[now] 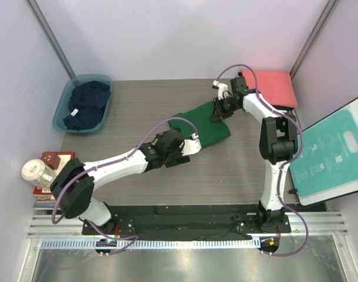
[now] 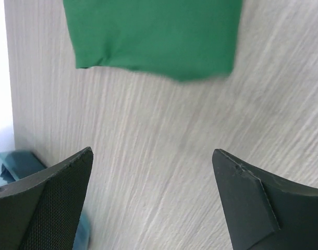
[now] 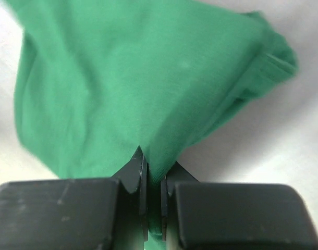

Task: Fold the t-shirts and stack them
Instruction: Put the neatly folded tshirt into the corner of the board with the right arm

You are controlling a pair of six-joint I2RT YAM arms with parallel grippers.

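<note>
My right gripper [image 3: 154, 174] is clamped on one edge of the green t-shirt [image 1: 205, 126], which lies mid-table, so that I can carry the folded shirt to the coral one. My left gripper [image 2: 153, 153] hangs wide open and empty over the table [image 2: 148, 120], near the hem.

Colour check, as I read it from the remote views.

- The green tee [image 1: 205, 128] is plain dark green with no print. It looks a brighter green in the right wrist view.
- The navy tee [image 1: 88, 100] is plain navy with a small white tag [image 1: 75, 111].
- The tub [image 1: 60, 113] is translucent teal.
- The coral tee [image 1: 277, 87] is plain coral-red.
- The table [image 1: 138, 100] is grey with a fine wood grain.
- The board [image 1: 337, 154] is teal on white, with pale diagrams.
- The left arm [image 1: 117, 161] and right arm [image 1: 273, 176] are white with black joints.
- The left gripper [image 2: 151, 156] and right gripper [image 3: 155, 172] are black.
</note>
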